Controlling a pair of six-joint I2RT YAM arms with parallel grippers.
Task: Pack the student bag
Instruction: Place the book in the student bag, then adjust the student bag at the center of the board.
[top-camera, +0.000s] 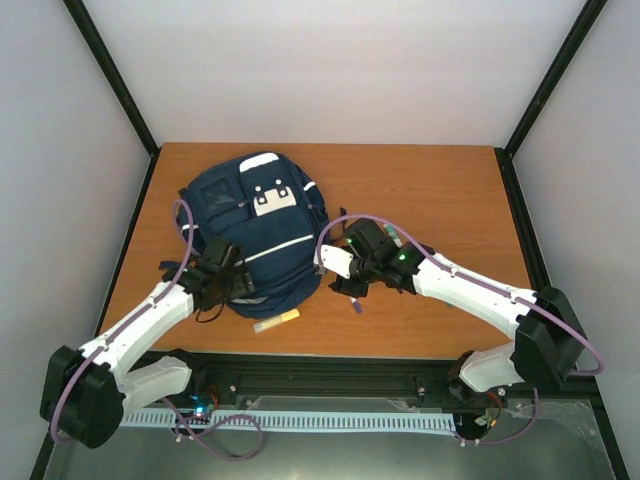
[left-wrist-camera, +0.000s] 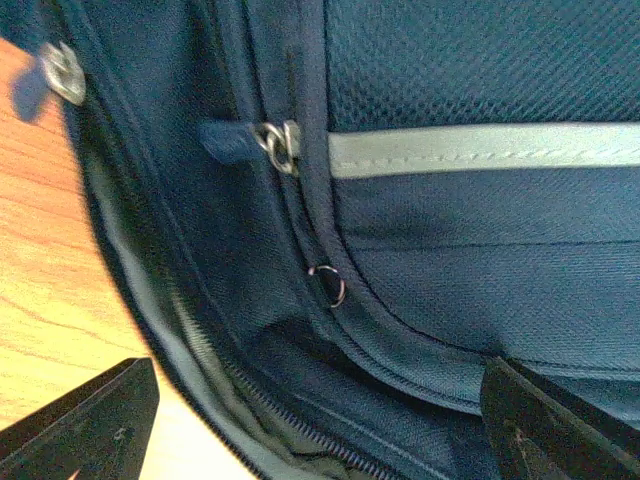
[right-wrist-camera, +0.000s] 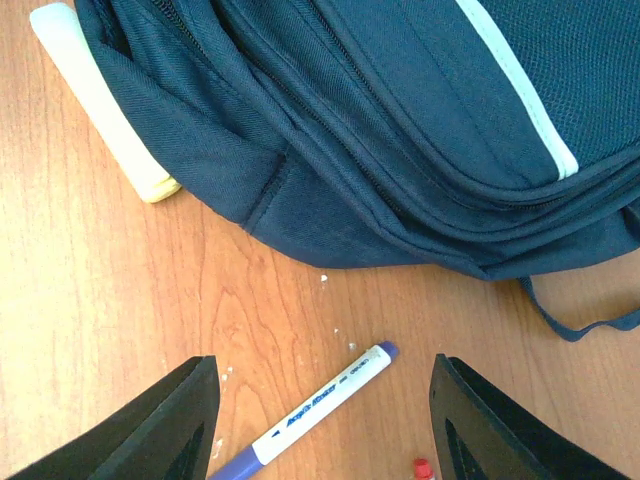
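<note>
The student bag (top-camera: 250, 225) is a navy backpack with a white stripe, lying flat at the table's left centre. My left gripper (top-camera: 222, 284) is over its near left edge. In the left wrist view it (left-wrist-camera: 320, 440) stands open just above the bag's fabric (left-wrist-camera: 480, 260), near a zip pull (left-wrist-camera: 278, 145) and a partly open zip (left-wrist-camera: 300, 440). My right gripper (top-camera: 347, 272) hovers to the right of the bag. Its jaws (right-wrist-camera: 322, 425) stand open over a blue-and-white marker pen (right-wrist-camera: 340, 392), which lies on the wood between the fingers, untouched.
A yellow highlighter (top-camera: 275, 321) lies on the table against the bag's near edge, also seen as a highlighter (right-wrist-camera: 100, 100) in the right wrist view. A small red object (right-wrist-camera: 423, 467) sits by the right finger. A loose bag strap (right-wrist-camera: 585, 325) trails on the wood.
</note>
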